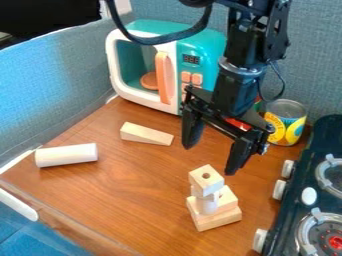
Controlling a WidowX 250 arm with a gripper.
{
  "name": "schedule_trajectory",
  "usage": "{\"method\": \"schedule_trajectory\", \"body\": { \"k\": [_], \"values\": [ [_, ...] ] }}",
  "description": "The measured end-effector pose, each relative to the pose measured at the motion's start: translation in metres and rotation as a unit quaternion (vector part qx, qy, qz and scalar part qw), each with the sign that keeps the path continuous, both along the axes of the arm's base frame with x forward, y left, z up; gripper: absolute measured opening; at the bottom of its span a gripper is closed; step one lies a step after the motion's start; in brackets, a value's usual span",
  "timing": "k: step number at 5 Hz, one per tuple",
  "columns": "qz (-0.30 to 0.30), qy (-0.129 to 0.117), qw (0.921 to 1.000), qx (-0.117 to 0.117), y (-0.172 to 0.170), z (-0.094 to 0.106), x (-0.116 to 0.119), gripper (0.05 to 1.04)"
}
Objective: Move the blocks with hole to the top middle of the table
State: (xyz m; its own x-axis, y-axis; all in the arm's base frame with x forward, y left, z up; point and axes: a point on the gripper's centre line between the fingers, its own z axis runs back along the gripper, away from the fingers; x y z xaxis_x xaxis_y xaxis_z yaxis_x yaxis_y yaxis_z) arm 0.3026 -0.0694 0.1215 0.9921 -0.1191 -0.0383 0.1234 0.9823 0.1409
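Block with the hole (206, 180): it is sitting atop the stack, hole facing up, over near the worktop's (113, 200) right edge, towards the near side. I am seeing only one hole.
Peg (207, 204): it is standing upright beneath that block, apparently propping it up.
Slab (217, 220): it is lying flat at the bottom, giving the pile a broad foot.
Claw (212, 156): its two fingers are hanging well apart with nothing between them, which I am taking as readiness to grip.
Block from claw: it is lying below the tips and towards the near edge, closest to the right-hand-side tip in view, not touching.
Wedge (145, 134): it is resting on a long face, so it is probably keeping steady.
Roll (65, 155): it is lying on its side by the left edge, perhaps free to roll.
Oven (197, 62): it is standing along the far edge, near where the block is wanted.
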Motion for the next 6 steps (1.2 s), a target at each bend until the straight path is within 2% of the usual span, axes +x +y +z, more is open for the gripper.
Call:
{"method": "schedule_trajectory", "body": {
  "k": [2, 3, 4, 6],
  "values": [
    [-0.026, 0.03, 0.9992, -0.007, 0.006, -0.015, 0.001, 1.001],
    [-0.019, 0.036, 0.9989, -0.024, 0.013, -0.018, 0.0, 1.001],
    [-0.026, 0.036, 0.9984, -0.037, 0.017, -0.02, 0.002, 1.001],
    [-0.026, 0.036, 0.998, -0.045, 0.015, -0.024, 0.0, 1.001]
  ]
}}
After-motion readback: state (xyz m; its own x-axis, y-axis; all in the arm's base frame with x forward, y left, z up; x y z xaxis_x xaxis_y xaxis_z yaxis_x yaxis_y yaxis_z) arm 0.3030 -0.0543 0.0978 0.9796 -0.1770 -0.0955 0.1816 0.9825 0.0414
